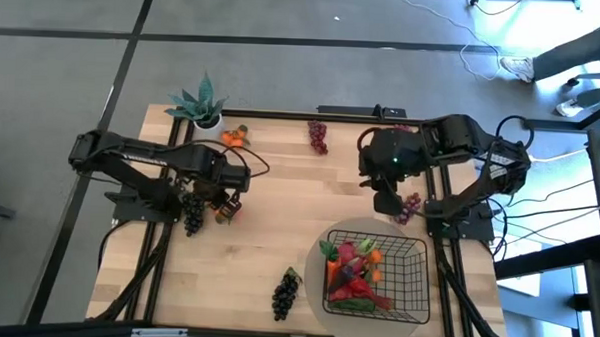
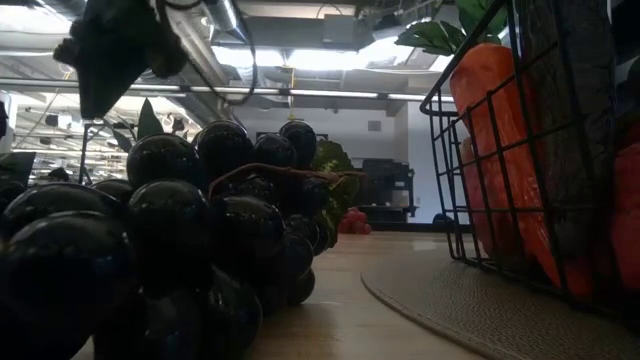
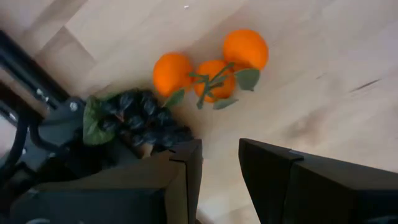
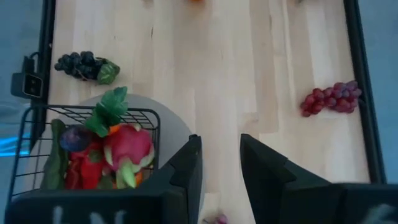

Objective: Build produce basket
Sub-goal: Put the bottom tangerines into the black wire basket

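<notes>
Over the tabletop [image 1: 279, 198]: left claw [image 3: 219, 168] parted, empty, above tangerines [image 3: 211, 62]; right claw [image 4: 219, 163] parted, empty, beside the basket [image 4: 37, 134].

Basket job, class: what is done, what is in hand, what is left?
Done: the basket already holds a dragon fruit and carrot. In hand: nothing; the left gripper hovers open over tangerines, the right gripper is open and empty. Left: those tangerines, red grapes, and dark grapes.
</notes>
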Controlling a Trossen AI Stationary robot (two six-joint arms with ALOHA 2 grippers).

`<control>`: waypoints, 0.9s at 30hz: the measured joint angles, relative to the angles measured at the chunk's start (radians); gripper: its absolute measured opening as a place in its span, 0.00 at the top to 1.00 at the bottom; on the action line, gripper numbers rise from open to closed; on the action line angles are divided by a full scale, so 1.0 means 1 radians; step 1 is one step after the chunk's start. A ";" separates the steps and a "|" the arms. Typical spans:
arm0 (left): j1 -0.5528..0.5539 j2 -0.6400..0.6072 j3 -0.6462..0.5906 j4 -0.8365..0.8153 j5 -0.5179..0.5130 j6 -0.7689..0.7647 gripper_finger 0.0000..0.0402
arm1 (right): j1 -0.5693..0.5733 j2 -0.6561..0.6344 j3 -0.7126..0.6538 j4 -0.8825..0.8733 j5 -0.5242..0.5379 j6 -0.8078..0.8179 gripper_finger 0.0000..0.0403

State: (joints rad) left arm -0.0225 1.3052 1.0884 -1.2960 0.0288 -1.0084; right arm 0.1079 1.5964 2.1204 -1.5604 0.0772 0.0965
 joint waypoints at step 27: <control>0.018 0.000 -0.269 0.264 -0.039 0.147 0.77 | -0.040 0.000 0.000 0.000 -0.003 -0.080 0.76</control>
State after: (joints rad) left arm -0.0040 1.3052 0.8198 -1.0318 -0.0100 -0.8612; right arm 0.0681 1.5964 2.1204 -1.5605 0.0746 0.0170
